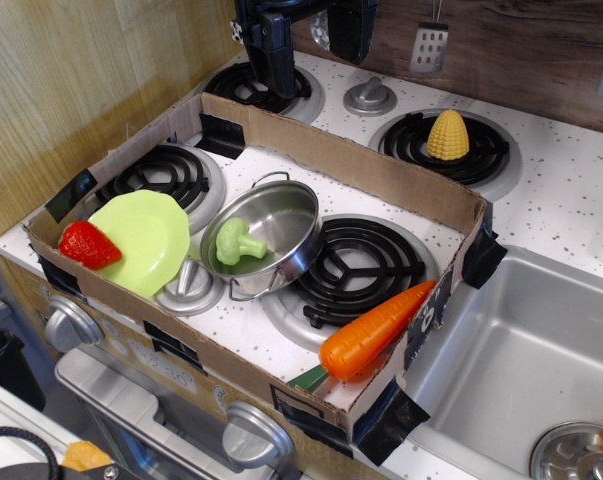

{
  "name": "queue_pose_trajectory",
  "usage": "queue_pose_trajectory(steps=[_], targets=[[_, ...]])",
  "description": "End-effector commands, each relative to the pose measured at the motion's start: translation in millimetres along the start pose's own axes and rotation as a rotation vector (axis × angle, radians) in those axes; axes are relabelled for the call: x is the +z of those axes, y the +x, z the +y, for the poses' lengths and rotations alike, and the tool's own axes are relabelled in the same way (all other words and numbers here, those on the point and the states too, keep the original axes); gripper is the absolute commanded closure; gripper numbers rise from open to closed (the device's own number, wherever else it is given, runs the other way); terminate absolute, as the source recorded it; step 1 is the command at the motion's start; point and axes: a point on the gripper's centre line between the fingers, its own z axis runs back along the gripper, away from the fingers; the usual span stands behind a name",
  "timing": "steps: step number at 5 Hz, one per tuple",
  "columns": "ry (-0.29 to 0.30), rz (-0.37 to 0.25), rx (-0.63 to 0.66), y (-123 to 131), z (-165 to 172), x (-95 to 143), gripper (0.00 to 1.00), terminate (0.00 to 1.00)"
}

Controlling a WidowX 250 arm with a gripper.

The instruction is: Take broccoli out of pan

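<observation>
Pale green broccoli (238, 242) floret on its side inside shiny steel pan (303, 232), tilted toward the front-left.

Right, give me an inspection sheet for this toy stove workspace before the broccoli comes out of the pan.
Surface: white speckled toy stovetop with black coil burners, the front part fenced by a low cardboard wall.
Job's things: broccoli lies inside the pan; the pan is tilted, leaning partly on the front right burner.
Clutter: strawberry on the lime-green plate; carrot against the cardboard's right corner; corn on the back right burner.
Grippers: gripper hangs above the back left burner, away from the pan; jaw state unclear.
Cables: a black one loops across the bottom-left corner of the view.
Surroundings: sink on the right, spatula hanging on the back wall.
</observation>
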Motion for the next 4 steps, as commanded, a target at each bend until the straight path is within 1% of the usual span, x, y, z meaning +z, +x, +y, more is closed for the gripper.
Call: queue_pose_trajectory(steps=[1, 2, 3, 4], targets=[[0.000, 0.000, 0.000, 0, 0, 0, 0.00, 0.00], [-0.013, -0.054, 0.105, 13, 6, 1, 0.00, 0.00], [-0.039, -0.102, 0.229, 29, 13, -2, 0.00, 0.00], [-0.047, -0.140, 0.298, 40, 20, -3, 0.00, 0.00]])
